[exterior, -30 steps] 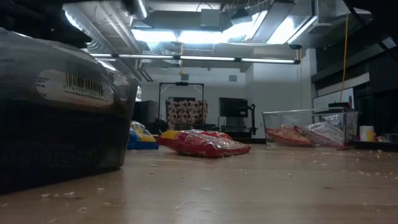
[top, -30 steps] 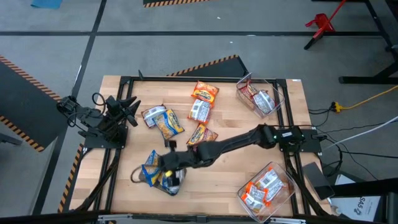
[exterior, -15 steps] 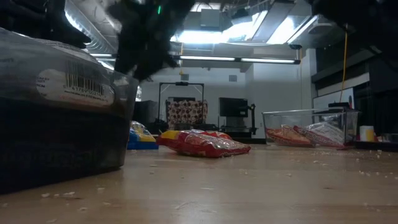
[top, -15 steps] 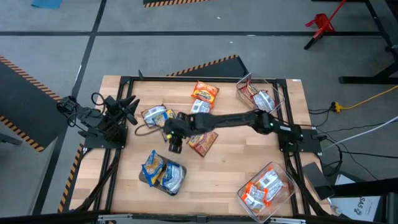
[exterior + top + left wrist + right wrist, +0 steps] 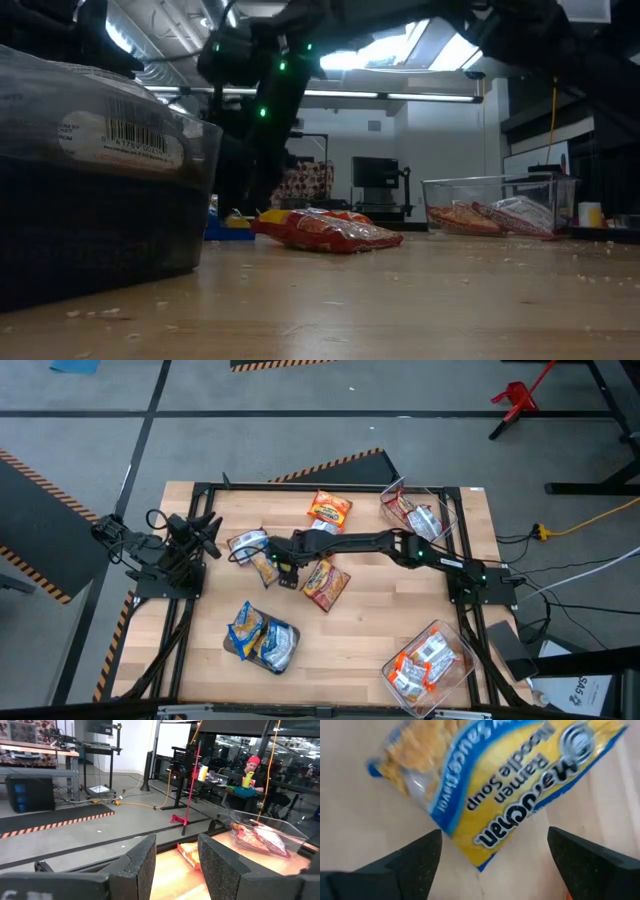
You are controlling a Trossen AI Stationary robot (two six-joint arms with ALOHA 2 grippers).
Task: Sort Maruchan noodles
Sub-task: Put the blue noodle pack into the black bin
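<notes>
My right gripper is open just above a loose blue-and-yellow Maruchan packet that lies flat on the table's left middle. Its fingers stand wide, one at each side of the packet's near end. A silver-blue packet lies beside that one. Two orange-red packets lie further right. A dark bin near the front left holds blue-and-yellow packets. My left gripper waits open at the table's left edge, with nothing between its fingers.
A clear bin at the far right holds red and silver packets. Another bin at the near right holds orange ones. My right arm stretches across the table's middle. A black frame runs along the table's edges.
My right gripper has left the front-left bin and gone toward the table's far edge. It now stands over the loose blue-and-yellow packet. The packets in that bin lie still.
</notes>
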